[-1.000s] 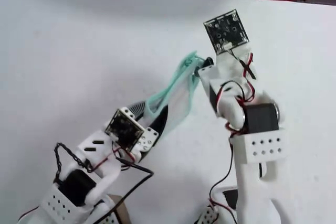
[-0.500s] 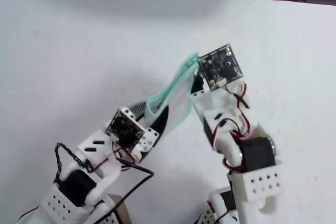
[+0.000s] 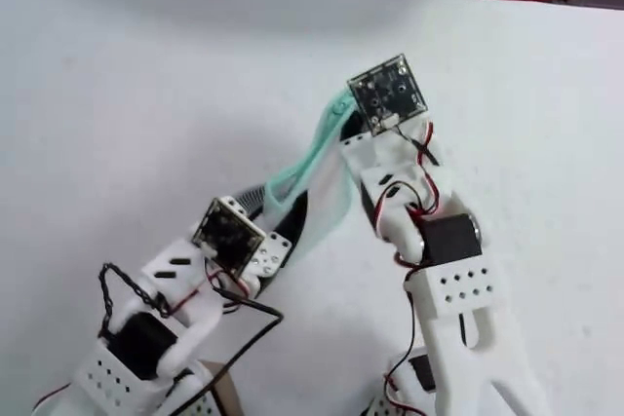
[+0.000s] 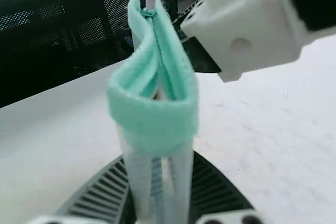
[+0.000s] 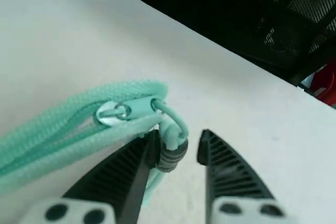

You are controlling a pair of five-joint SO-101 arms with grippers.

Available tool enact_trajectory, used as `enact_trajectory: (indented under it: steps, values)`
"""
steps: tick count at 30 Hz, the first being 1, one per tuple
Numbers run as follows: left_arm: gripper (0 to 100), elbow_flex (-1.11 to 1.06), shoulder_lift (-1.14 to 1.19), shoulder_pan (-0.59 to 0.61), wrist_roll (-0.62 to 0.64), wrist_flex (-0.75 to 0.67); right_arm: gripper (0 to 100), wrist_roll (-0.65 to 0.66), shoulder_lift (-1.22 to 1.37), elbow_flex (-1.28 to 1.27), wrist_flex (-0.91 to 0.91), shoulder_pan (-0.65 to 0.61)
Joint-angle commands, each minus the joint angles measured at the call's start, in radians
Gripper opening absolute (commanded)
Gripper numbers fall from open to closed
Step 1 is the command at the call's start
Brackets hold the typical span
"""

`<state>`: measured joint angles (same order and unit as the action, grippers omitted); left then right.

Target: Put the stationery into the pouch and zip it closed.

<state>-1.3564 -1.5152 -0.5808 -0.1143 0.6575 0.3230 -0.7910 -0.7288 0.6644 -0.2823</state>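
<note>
The left claw holds the low end of the pouch tight. The pouch is in the middle of the high view, held up over the worktop. The right claw has swung in from the upper right to the pouch's top end. Its fingers are a little apart, and the zip pull sits between them, touching one finger. It is not pinched yet. I think zipping comes next: close on the pull, then slide.
</note>
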Motion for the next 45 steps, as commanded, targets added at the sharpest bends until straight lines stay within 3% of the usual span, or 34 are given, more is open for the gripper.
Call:
enact_trajectory:
  steps: [1, 17, 23, 31, 45]
  values:
    - [6, -0.006, -0.005, -0.001, 0.006, 0.009, 3.7, 0.089, 0.001, 0.018, -0.076, 0.021]
    - [6, -0.026, -0.008, -0.002, 0.006, 0.000, 1.9, 0.121, -0.318, 0.041, -0.062, 0.058]
    - [6, -0.026, -0.008, -0.002, 0.006, 0.000, 1.9, 0.037, -0.325, 0.181, 0.125, -0.015]
    - [6, -0.026, -0.008, -0.001, 0.006, 0.000, 1.9, 0.031, -0.317, 0.275, 0.360, -0.157]
    - [6, -0.025, -0.008, 0.001, 0.005, 0.000, 1.9, 0.031, -0.321, 0.275, 0.567, -0.239]
